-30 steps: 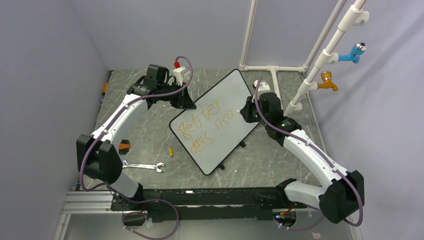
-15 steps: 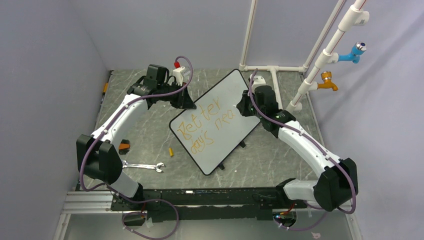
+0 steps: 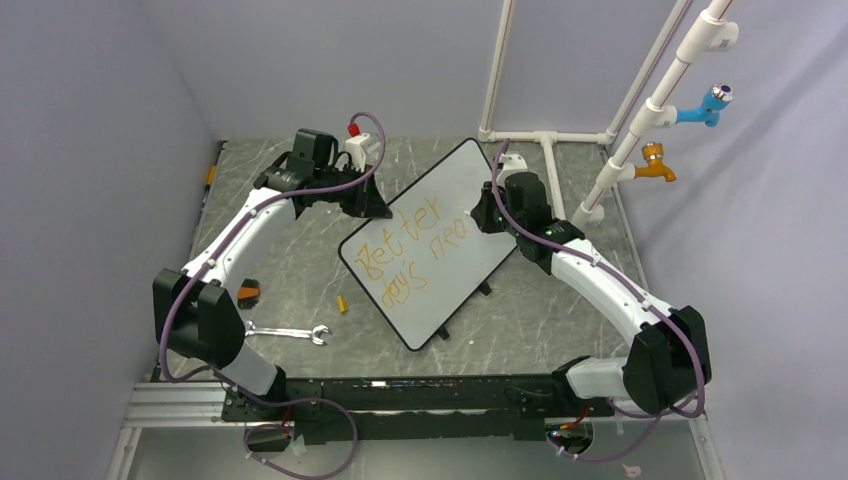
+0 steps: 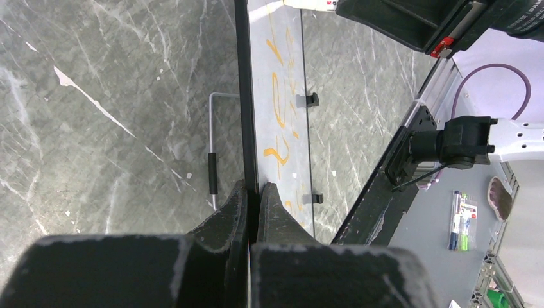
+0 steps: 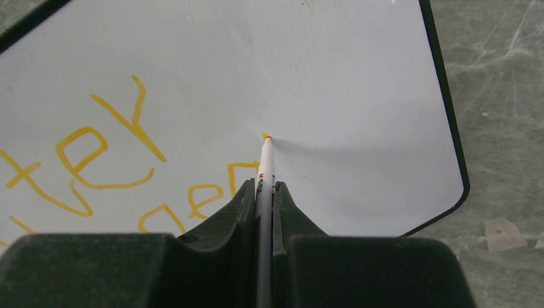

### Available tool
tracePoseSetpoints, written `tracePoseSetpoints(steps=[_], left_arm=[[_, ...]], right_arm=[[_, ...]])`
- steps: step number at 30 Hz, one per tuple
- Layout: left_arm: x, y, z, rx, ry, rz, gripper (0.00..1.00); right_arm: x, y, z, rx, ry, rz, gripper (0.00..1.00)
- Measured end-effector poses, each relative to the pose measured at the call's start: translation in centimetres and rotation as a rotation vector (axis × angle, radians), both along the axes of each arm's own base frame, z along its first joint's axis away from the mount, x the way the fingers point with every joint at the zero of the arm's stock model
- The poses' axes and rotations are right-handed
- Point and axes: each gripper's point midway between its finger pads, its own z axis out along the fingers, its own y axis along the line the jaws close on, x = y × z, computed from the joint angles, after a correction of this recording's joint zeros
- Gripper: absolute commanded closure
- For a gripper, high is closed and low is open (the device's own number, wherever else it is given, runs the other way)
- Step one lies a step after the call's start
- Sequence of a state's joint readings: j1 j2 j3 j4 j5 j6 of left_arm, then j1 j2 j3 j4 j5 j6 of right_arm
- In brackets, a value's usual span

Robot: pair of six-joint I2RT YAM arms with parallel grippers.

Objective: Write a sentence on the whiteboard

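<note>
The whiteboard (image 3: 445, 300) lies tilted across the middle of the table. The sentence (image 3: 415, 250) on it is orange lettering, "Better" above "days nea". My left gripper (image 3: 374, 207) is shut on the board's black upper-left edge (image 4: 246, 96), one finger on each face. My right gripper (image 3: 483, 214) is shut on a white marker (image 5: 264, 168). The marker's orange tip (image 5: 266, 136) is at the board surface (image 5: 359, 83), just beyond the last letters (image 5: 192, 199). The tip touches the board.
A silver wrench (image 3: 285, 333) and a small orange cap (image 3: 342, 303) lie on the grey table left of the board. A small orange-and-black object (image 3: 247, 293) sits by the left arm. White pipes (image 3: 620, 155) with blue and orange taps stand at the back right.
My right gripper has moved up and to the left along the board with the marker. The left gripper and the board have not moved.
</note>
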State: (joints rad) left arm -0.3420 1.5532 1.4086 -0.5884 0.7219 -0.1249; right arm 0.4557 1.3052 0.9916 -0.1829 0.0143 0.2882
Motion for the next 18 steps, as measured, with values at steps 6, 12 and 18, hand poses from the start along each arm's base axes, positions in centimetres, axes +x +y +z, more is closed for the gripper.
tracePoseSetpoints(steps=[6, 12, 18], left_arm=[[0.0, 0.1, -0.1, 0.008, 0.003, 0.008, 1.00], [-0.1, 0.2, -0.3, 0.012, 0.010, 0.009, 1.00], [-0.1, 0.2, -0.3, 0.013, 0.011, 0.009, 1.00]], right_arm=[[-0.7, -0.7, -1.7, -0.012, 0.020, -0.008, 1.00], [-1.8, -1.2, -3.0, -0.020, 0.039, -0.010, 1.00], [-2.4, -1.5, -3.6, -0.019, 0.050, -0.014, 1.00]])
